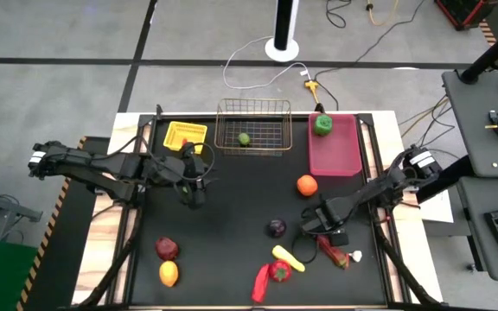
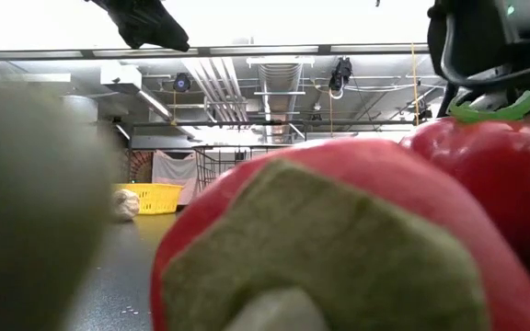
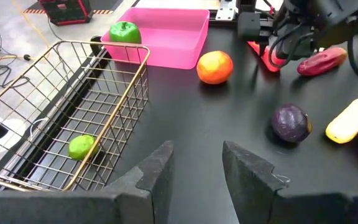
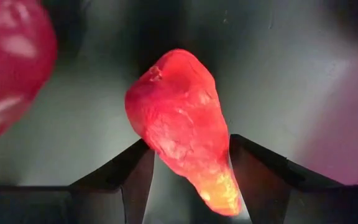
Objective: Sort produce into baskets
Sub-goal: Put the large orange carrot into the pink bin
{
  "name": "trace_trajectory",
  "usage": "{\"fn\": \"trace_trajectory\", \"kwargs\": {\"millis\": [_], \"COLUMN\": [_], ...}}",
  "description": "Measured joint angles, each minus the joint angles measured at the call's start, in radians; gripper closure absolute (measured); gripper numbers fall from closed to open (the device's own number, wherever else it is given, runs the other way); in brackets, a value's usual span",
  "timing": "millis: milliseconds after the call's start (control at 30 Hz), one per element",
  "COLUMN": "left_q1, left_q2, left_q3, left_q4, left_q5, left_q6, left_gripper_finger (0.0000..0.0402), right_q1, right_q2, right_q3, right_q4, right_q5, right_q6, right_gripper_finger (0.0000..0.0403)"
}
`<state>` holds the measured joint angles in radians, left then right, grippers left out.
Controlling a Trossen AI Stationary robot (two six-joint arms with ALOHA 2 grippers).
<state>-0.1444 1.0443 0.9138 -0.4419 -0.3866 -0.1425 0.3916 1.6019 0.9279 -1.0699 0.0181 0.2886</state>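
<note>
Produce lies scattered over your black tabletop (image 1: 232,216), which stands on a grey floor crossed with cables. Your right gripper (image 1: 311,226) sits low at the near right, fingers open around a red pepper-like piece (image 4: 179,124). Your left gripper (image 3: 197,174) hovers open and empty beside the wire basket (image 1: 253,126), between yellow tray (image 1: 185,136) and pink bin (image 1: 335,147).

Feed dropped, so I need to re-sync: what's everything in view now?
yellow plastic tray: one, left of basket.
metal wire basket: one, holds green lime.
magenta plastic bin: one, holds green bell pepper.
orange fruit: one, beside bin.
purple round piece: one, mid-table.
yellow squash, red pepper, red chili: one each, opposite end.
dark red apple, yellow lemon: one each, left corner.
magenta sweet potato, white garlic: one each, right corner.
left gripper: open, empty, near tray.
right gripper: open around red tapered piece.
</note>
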Motion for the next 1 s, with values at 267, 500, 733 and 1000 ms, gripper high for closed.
{"fn": "trace_trajectory", "kwargs": {"millis": [267,500,733,1000], "left_q1": [0.0,0.0,0.0,0.0], "left_q2": [0.0,0.0,0.0,0.0], "left_q3": [0.0,0.0,0.0,0.0], "left_q4": [0.002,0.018,0.017,0.055], "left_q5": [0.0,0.0,0.0,0.0], "left_q6": [0.0,0.0,0.0,0.021], "left_gripper_finger": [0.0282,0.0282,0.0282,0.0282], "right_q1": [-0.032,-0.046,-0.071,-0.167], "right_q2": [0.003,-0.095,-0.278,-0.447], "right_q3": [0.0,0.022,0.109,0.159], "right_q4": [0.01,-0.043,-0.094,0.051], "right_q5": [-0.026,-0.026,0.132,0.562], "right_q6": [-0.013,0.043,0.225,0.362], "right_gripper_finger": [0.0262,0.0289,0.0288,0.0282]}}
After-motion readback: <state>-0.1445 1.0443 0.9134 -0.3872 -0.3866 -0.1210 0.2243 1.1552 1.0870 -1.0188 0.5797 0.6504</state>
